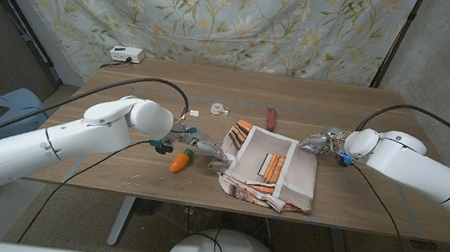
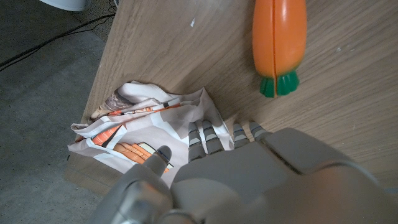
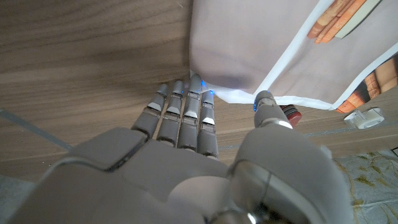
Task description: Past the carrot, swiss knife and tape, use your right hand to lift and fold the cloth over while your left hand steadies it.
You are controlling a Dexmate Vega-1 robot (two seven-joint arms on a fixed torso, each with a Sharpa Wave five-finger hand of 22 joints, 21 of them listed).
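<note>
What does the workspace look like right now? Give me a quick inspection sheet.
Surface: brown wooden table, no spills seen.
Job's things: white cloth printed with books, partly folded, near the front edge.
Clutter: orange toy carrot; red swiss knife; small white tape roll.
Hands: left hand touches the cloth's left edge; right hand is at its right edge, not yet closed.
Cables: black cables run along both arms.
Surroundings: floral backdrop curtain; white box at the far left corner.
</note>
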